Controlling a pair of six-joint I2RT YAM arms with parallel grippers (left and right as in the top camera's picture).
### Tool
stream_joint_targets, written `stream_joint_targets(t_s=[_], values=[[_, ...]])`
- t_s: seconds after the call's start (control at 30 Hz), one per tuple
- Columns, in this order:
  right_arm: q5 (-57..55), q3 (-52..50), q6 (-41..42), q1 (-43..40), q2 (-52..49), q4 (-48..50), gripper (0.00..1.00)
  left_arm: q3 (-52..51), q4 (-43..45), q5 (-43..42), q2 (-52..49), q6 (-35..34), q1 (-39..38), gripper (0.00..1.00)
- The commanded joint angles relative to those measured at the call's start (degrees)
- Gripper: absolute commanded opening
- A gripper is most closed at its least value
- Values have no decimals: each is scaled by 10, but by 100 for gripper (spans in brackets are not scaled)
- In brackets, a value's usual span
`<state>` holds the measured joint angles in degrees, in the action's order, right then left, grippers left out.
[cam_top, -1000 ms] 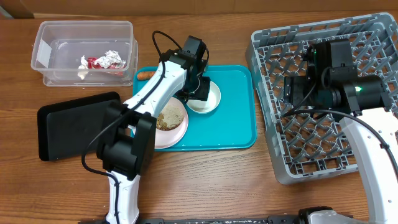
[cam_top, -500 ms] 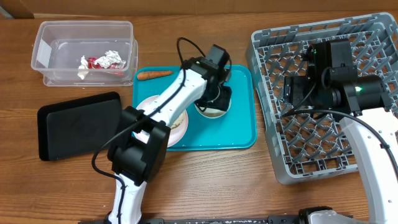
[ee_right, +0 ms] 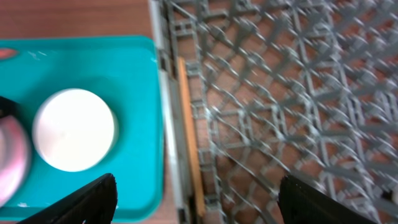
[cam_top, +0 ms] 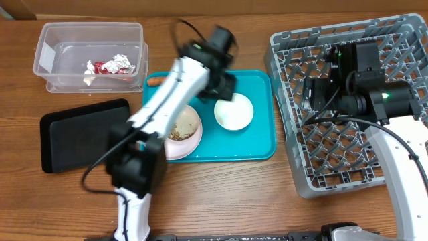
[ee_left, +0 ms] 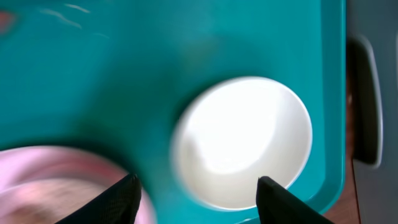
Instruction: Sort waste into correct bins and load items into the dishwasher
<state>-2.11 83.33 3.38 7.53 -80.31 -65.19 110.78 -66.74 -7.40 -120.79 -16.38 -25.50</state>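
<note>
The small white bowl is seen upright on the teal tray, just ahead of the left pincer, which is spread and empty; the right pincer, likewise spread, is farther off.

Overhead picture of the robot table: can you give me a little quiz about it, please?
1. True or false: the white bowl sits on the teal tray.
2. Where are the red-and-white wrappers? A) black tray B) clear tub C) dish rack
3. Fill in: the food scraps lie on the pink ____.
Key: 1 true; 2 B; 3 plate.
</note>
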Motion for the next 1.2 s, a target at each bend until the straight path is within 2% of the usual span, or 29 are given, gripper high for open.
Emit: stream_joint_targets(t_s=[0.0, 0.07, 0.2, 0.43, 0.47, 0.6, 0.7, 0.8, 0.93, 1.03, 1.1, 1.17], values=[[105, 6, 3, -1, -9, 43, 85, 61, -61, 91, 86, -2, 59, 62], [162, 6, 3, 0, -27, 64, 85, 64, -103, 118, 130, -26, 105, 63], [183, 6, 2, 20, -67, 64, 85, 64, -173, 125, 172, -50, 171, 64], [118, 6, 1, 120, -145, 74, 84, 58, -301, 147, 184, -54, 252, 61], [101, 6, 11, 131, -154, 77, 84, 47, -301, 136, 191, -39, 256, 57], [63, 6, 47, 160, -193, 84, 84, -18, -301, 144, 245, -45, 263, 58], [47, 6, 70, 165, -220, 92, 84, -85, -301, 202, 311, -96, 270, 59], [20, 6, 91, 165, -243, 105, 84, -149, -278, 255, 379, -135, 277, 65], [14, 6, 95, 165, -272, 127, 83, -233, -196, 249, 457, -142, 285, 79], [24, 6, 102, 165, -293, 131, 75, -267, -165, 229, 474, -155, 285, 83], [26, 6, 104, 165, -311, 129, 65, -286, -146, 223, 473, -156, 285, 84], [36, 6, 104, 165, -331, 129, 62, -302, -133, 219, 471, -156, 284, 84]])
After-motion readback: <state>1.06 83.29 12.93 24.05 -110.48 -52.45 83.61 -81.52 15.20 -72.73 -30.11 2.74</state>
